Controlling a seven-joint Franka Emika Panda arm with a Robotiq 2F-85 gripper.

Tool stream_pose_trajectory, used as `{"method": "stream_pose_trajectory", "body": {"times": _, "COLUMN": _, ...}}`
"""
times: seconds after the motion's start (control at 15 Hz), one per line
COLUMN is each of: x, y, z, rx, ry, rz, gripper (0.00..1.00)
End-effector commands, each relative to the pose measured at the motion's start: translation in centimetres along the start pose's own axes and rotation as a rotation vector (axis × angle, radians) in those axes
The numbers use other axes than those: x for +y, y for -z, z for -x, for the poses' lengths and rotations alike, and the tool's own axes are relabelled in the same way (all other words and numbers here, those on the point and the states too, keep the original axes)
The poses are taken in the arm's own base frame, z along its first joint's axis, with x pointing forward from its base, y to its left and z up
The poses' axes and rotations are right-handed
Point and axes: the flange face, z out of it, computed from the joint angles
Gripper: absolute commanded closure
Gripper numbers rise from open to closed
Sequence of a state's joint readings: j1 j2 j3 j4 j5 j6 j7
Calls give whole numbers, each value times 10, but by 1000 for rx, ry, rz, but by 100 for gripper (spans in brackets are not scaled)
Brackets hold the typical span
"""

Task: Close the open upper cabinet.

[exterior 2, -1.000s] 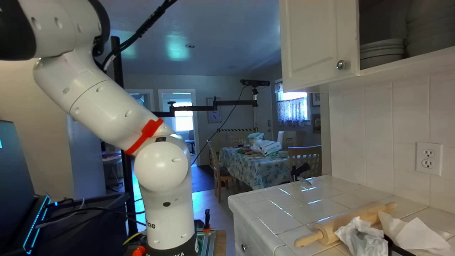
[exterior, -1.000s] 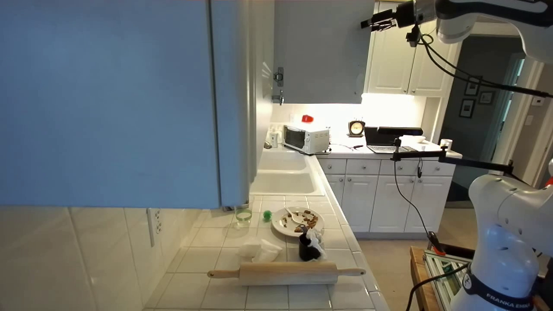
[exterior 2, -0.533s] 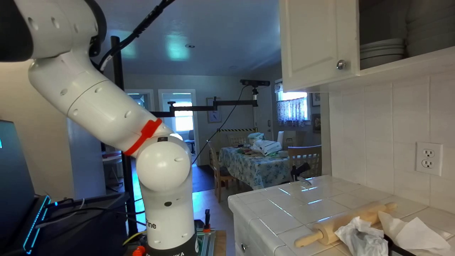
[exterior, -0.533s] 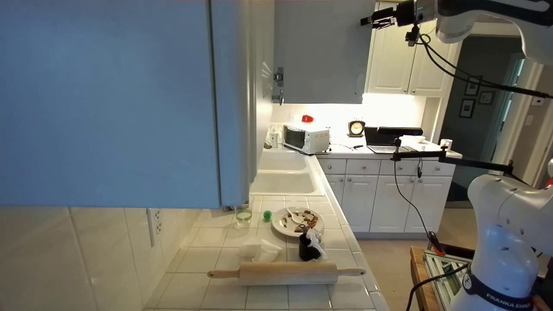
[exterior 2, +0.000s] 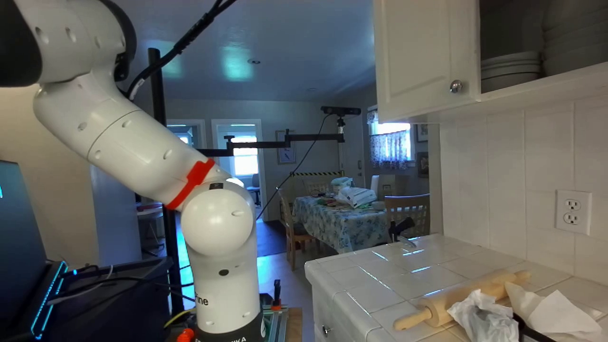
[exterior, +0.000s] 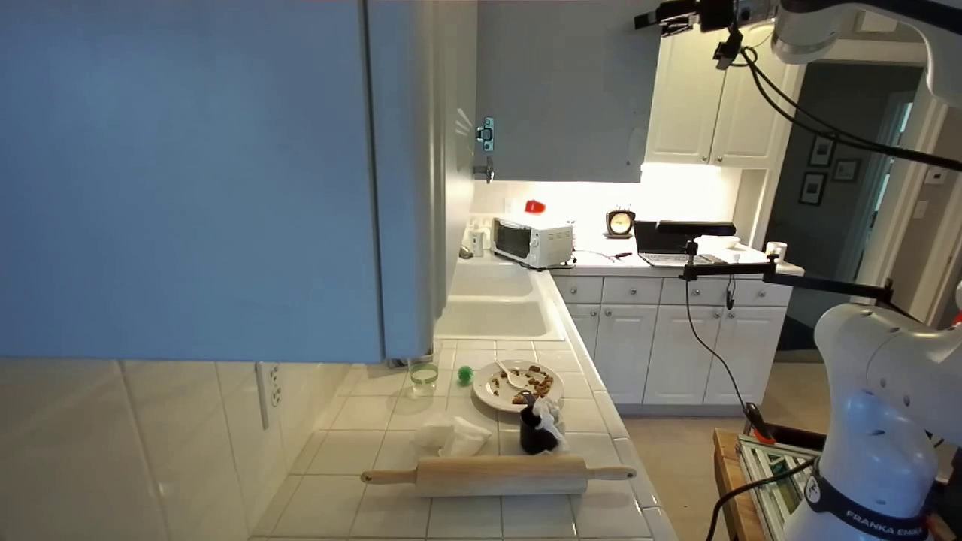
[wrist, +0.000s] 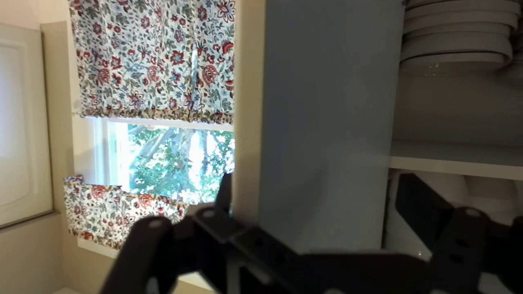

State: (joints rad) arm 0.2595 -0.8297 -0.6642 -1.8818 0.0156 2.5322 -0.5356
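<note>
The upper cabinet's open door shows its flat grey back point(exterior: 560, 90) in an exterior view, hinges at its left. My gripper point(exterior: 652, 25) is at that door's free edge, high up. In the wrist view the door point(wrist: 327, 102) stands between the spread fingers of the gripper point(wrist: 314, 185). The left finger is partly hidden beyond the pale door edge; the right finger is on the grey side, apart from the door. Contact at the left finger cannot be told. The cabinet's open compartment with stacked plates point(exterior 2: 510, 71) shows in an exterior view, beside a shut panelled door point(exterior 2: 418, 52).
A large pale-blue panel point(exterior: 188, 180) is in front at the left. On the tiled counter lie a rolling pin point(exterior: 500, 476), a plate with food point(exterior: 481, 391) and crumpled paper point(exterior: 464, 436). Cables point(exterior: 819, 124) hang from the arm. Cabinet shelves point(wrist: 453, 165) are at the wrist view's right.
In an exterior view the gripper has moved slightly right and up. The door's free edge has shifted slightly right with it. The arm has dropped a little to the left in an exterior view.
</note>
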Motion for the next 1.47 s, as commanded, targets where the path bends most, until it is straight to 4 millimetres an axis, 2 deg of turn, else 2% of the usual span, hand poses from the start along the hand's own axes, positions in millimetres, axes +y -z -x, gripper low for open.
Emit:
{"method": "stream_pose_trajectory", "body": {"times": 0.0, "x": -27, "y": 13, "z": 0, "rx": 1, "ry": -6, "rz": -40, "gripper": 0}}
{"method": "stream_pose_trajectory", "body": {"times": 0.47, "x": -82, "y": 31, "z": -8, "rx": -25, "ry": 18, "rz": -80, "gripper": 0}}
{"method": "stream_pose_trajectory", "body": {"times": 1.07, "x": -151, "y": 52, "z": -8, "rx": -108, "ry": -29, "rz": -93, "gripper": 0}}
{"method": "stream_pose_trajectory", "body": {"times": 1.4, "x": -182, "y": 63, "z": -13, "rx": -156, "ry": -27, "rz": -80, "gripper": 0}}
